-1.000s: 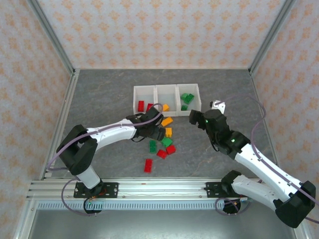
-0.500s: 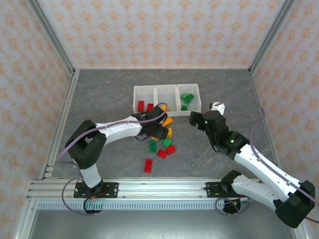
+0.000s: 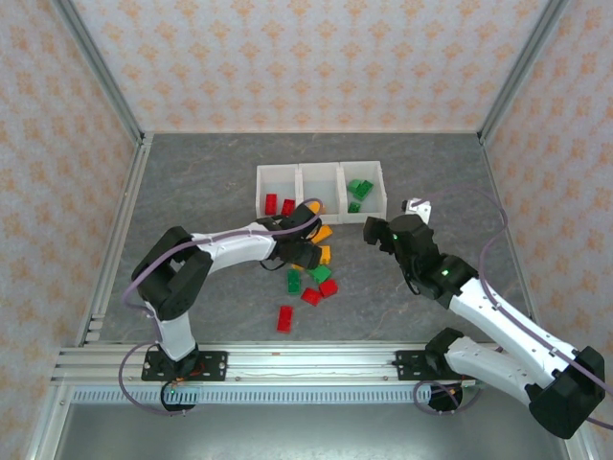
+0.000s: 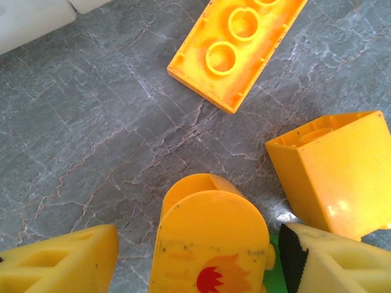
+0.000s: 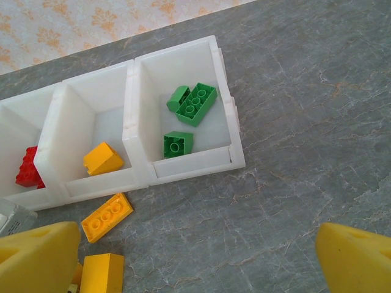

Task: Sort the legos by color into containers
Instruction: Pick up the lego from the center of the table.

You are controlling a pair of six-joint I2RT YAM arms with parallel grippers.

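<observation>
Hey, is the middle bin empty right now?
Not empty. A yellow brick lies on the floor of the middle bin.

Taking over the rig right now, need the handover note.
Left gripper: orange-yellow rounded plastic brick sits between its fingers, by the row of three white plastic bins. A gap shows on one side, so grip unconfirmed.
Right gripper: open, empty, over the grey table near the right bin.
Done: red bricks in the left bin, one orange-yellow brick in the middle, green bricks in the right.
Left: two loose orange-yellow bricks, two loose green bricks, three loose red bricks.
</observation>
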